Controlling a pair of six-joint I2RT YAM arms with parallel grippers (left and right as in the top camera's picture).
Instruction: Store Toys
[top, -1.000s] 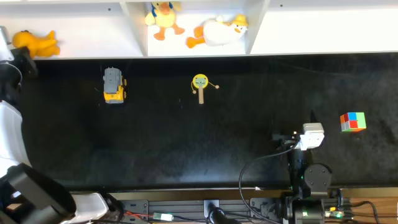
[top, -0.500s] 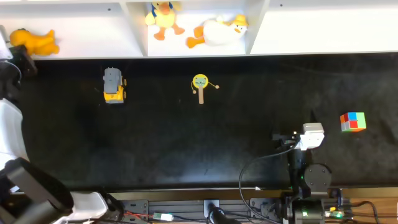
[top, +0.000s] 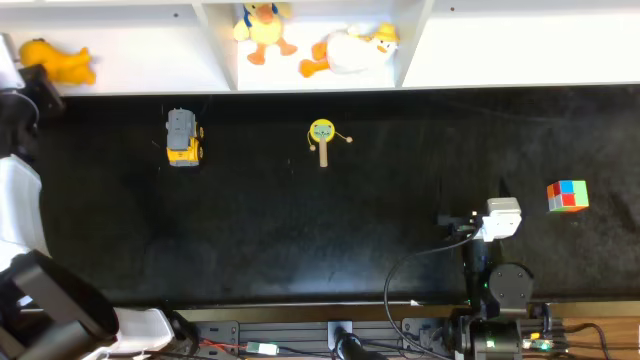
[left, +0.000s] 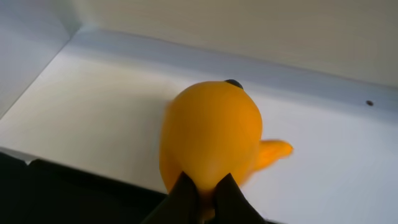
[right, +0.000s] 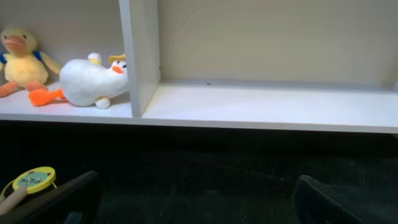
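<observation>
We saw the orange duck (top: 55, 60) (left: 211, 137) carried slightly deeper into the left compartment of the white shelf (top: 130, 70) than a second before, with the left arm following it in. The left gripper (left: 204, 190) was clamped narrowly on the duck's near end. We could not tell whether the duck touched the compartment floor. The right gripper (right: 196, 194) sat by the near edge of the black mat (top: 350, 230), facing the shelf with its jaws spread wide. A yellow duck (top: 264, 28) and a white duck (top: 350, 50) lay in the middle compartment. On the mat stood a toy truck (top: 183, 137), a rattle (top: 322, 138) and, well to the right, a coloured cube (top: 567, 196).
</observation>
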